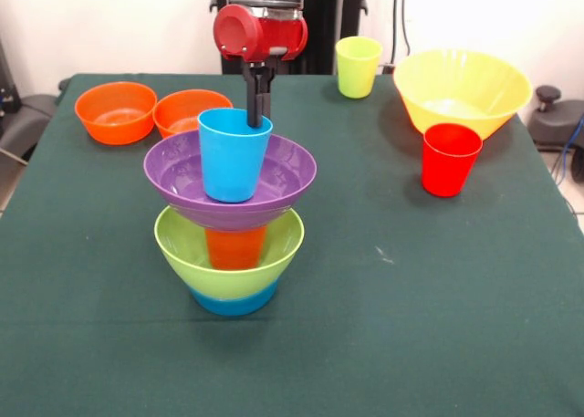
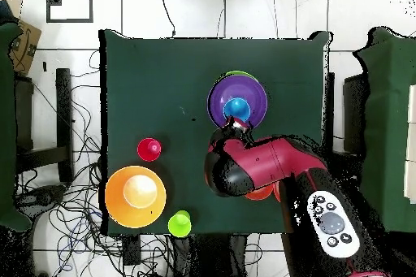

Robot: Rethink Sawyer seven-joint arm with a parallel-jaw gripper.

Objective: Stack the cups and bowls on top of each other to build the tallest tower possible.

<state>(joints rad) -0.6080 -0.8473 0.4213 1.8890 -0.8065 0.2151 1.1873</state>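
On top of the tower (image 1: 233, 225), the light, slippery blue cup (image 1: 234, 152) is clamped at its rim by the gripper (image 1: 258, 118).

The tower (image 1: 233, 221) stands left of the table's (image 1: 411, 326) centre in the front view. A cup (image 1: 234, 152) sits in its top bowl (image 1: 274, 184). At its 11 o'clock lie two bowls (image 1: 116, 112) (image 1: 187, 111), side by side. At 2 o'clock stand a cup (image 1: 358, 67), a big bowl (image 1: 462, 90) and, before that bowl, another cup (image 1: 450, 159).
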